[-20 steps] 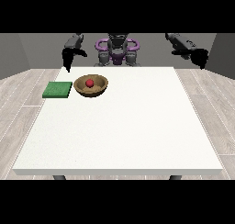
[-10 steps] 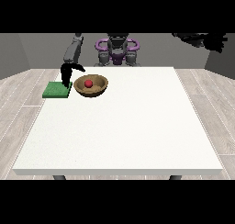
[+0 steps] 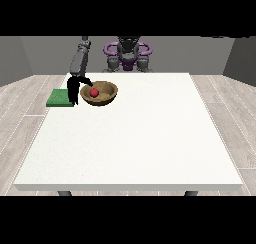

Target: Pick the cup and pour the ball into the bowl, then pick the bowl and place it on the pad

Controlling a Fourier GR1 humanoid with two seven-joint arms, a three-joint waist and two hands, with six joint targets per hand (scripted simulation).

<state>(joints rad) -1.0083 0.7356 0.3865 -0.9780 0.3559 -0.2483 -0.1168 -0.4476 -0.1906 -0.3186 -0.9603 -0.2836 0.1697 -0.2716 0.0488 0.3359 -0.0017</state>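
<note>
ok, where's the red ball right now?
In the front view, the red ball sits inside the wooden bowl at the table's far left, beside the green pad, with the hand at the bowl's left rim.

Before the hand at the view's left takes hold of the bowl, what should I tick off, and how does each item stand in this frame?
1. Ball inside bowl: ok.
2. Bowl upright on the table: ok.
3. Hand at the view's left close beside the bowl: ok.
4. Fingers closed on the bowl's rim: cannot tell.
5. Green pad free of things on top: ok, though the hand overlaps its right edge.
6. Other hand out of the way: not in view.
</note>
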